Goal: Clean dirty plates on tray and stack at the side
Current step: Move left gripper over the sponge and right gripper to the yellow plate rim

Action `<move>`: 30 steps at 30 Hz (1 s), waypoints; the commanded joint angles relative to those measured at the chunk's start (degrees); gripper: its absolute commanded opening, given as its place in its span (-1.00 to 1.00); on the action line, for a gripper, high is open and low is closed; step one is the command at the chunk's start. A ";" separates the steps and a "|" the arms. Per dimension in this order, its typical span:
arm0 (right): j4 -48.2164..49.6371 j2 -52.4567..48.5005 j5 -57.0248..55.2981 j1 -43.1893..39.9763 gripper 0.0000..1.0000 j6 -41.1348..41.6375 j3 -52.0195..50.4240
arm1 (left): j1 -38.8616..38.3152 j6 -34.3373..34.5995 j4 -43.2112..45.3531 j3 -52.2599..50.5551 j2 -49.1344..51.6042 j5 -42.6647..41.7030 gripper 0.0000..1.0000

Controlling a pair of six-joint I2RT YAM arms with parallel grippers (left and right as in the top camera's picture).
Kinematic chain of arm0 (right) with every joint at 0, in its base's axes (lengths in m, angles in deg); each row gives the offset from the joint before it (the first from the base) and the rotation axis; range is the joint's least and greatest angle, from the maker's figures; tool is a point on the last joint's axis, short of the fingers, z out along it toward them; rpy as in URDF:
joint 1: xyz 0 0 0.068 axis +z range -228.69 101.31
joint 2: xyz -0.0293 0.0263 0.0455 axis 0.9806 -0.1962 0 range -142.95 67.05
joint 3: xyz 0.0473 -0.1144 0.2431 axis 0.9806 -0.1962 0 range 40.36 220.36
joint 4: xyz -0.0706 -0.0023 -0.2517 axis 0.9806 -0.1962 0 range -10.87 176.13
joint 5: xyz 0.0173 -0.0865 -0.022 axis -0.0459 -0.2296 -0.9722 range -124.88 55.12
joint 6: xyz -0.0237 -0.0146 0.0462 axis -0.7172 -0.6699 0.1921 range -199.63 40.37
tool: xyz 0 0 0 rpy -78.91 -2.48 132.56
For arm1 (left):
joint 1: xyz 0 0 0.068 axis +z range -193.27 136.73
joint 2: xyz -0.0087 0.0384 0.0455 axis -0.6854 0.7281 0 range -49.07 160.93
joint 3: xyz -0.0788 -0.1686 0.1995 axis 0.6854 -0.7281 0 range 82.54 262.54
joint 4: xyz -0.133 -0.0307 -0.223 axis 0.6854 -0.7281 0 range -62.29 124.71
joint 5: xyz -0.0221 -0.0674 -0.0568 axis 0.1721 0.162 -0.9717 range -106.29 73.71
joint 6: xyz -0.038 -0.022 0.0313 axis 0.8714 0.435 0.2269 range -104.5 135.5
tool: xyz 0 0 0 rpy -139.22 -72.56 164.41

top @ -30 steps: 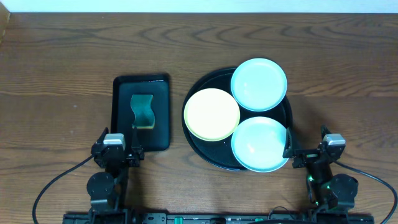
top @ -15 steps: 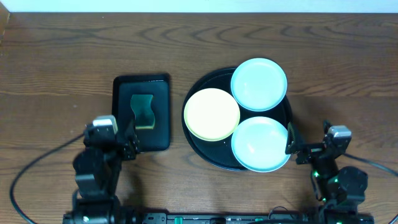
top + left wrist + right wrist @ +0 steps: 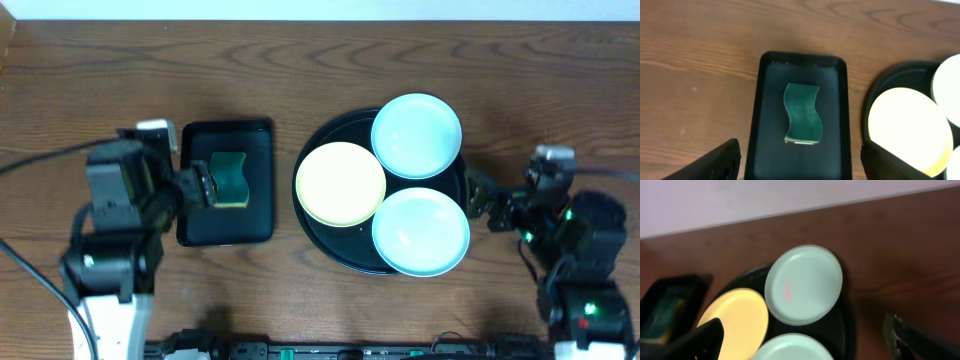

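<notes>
We see our left gripper (image 3: 203,187) left of the tray (image 3: 325,240), our right gripper (image 3: 480,200) right of it, both with fingers spread wide, empty.

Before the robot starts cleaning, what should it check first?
1. Sponge lying free in the small tray: ok.
2. Left gripper open beside the sponge: ok.
3. Right gripper open, holding nothing: ok.
4. Three plates sitting on the round tray: ok.
5. Far mint plate clean: not ok, it has a pink smear.
6. Yellow plate and near mint plate clean: cannot tell.
</notes>
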 commanded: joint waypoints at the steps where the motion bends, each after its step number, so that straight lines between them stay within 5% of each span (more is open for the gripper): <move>1: -4.31 -6.03 3.39 0.39 0.98 -2.97 7.67 | -0.11 -0.61 -5.22 8.15 5.14 -1.90 0.55; 7: -19.08 -17.33 6.43 0.39 0.99 -5.29 21.53 | -0.11 -1.42 -17.38 19.15 13.33 -3.76 0.55; 12: -30.56 -26.10 6.62 0.39 0.98 -7.32 31.21 | -0.11 0.13 -18.01 20.44 14.88 -4.20 0.55; 21: -26.93 -31.28 10.36 0.74 0.98 -7.15 31.80 | -0.11 0.33 -18.60 20.41 14.99 -4.17 0.55; 26: -26.69 -33.64 9.14 4.79 0.60 -4.35 31.85 | -0.11 0.31 -18.60 20.41 14.99 -4.13 0.55; 30: -24.57 -36.11 3.98 11.08 0.53 2.54 32.11 | -0.07 0.31 -18.43 20.41 15.50 -3.32 0.55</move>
